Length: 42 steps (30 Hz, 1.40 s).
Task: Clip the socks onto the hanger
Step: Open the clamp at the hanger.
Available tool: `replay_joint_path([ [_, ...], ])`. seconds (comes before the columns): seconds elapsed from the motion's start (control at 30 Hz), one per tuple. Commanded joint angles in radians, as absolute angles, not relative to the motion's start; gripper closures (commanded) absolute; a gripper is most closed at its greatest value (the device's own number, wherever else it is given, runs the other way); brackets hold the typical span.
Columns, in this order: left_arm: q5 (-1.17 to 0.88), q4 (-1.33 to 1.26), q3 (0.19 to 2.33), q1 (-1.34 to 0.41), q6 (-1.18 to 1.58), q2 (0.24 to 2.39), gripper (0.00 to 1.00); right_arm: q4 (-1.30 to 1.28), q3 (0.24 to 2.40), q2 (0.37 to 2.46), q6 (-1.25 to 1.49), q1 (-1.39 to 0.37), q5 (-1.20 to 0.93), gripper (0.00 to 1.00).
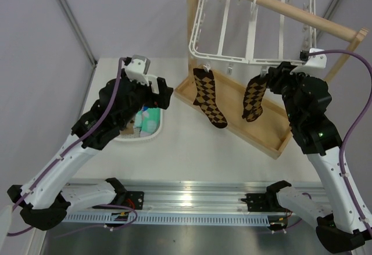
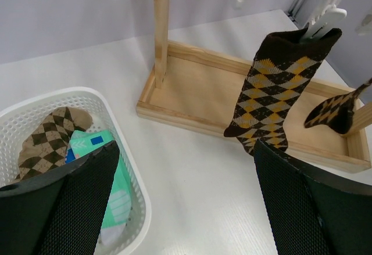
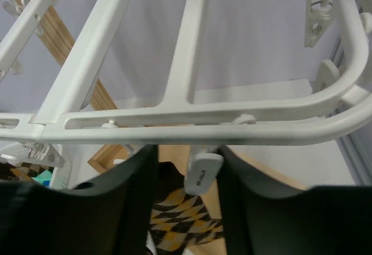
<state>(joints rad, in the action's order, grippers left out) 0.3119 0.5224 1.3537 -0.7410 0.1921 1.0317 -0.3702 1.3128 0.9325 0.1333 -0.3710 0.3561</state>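
Two arms work at a white tabletop (image 1: 192,150). At the left, the left gripper (image 2: 186,146) hangs above a white oval mesh basket (image 2: 35,101) with its jaws spread wide and nothing between them. In the basket lie a loose brown-and-tan argyle sock (image 2: 43,142), flat with its long axis roughly along the basket, and a folded mint-green sock (image 2: 116,203) beside it. Right of the basket stands a light wooden stand with a tray base (image 1: 238,128) and a slanting round rod (image 1: 279,5). The white plastic grid-frame hanger (image 1: 251,34) hangs from that rod by its hook, its grid roughly level and its long side running left to right, with small white clips dangling from the rails. A dark brown argyle sock with yellow-tan diamonds (image 1: 209,99) hangs from the front rail, cuff up in a clip, long axis near vertical, foot bending down toward the right above the tray. Further right a second argyle sock (image 1: 253,98) hangs the same way, cuff up at the rail, toe down and turned left. The right gripper (image 1: 272,79) is at that cuff just under the rail. Its wrist view shows a small white clip (image 3: 200,173) between the narrowed jaws. The right finger seems to touch it, but whether they squeeze it cannot be told.
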Motion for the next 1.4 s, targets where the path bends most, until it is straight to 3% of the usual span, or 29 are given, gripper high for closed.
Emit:
replay_joint_path([
  [0.0, 0.327, 0.502, 1.344, -0.735, 0.192, 1.006, 0.00, -0.327, 1.313, 0.931, 0.129, -0.365, 0.333, 0.60],
  [0.1, 0.327, 0.502, 1.341, -0.735, 0.192, 1.000, 0.01, -0.345, 1.319, 0.923, 0.132, -0.367, 0.273, 0.73],
  [0.27, 0.319, 0.502, 1.342, -0.735, 0.193, 0.996, 0.00, -0.373, 1.321, 0.900, 0.170, -0.380, 0.178, 0.85],
  [0.53, 0.298, 0.503, 1.342, -0.735, 0.206, 0.999, 0.01, -0.377, 1.321, 0.885, 0.216, -0.511, 0.141, 0.86],
  [1.03, 0.304, 0.517, 1.325, -0.735, 0.212, 0.971, 0.01, -0.243, 1.351, 1.054, 0.253, -0.755, 0.118, 0.75],
  [1.37, 0.295, 0.523, 1.313, -0.735, 0.225, 0.954, 0.00, -0.201, 1.451, 1.227, 0.225, -0.897, 0.141, 0.50],
])
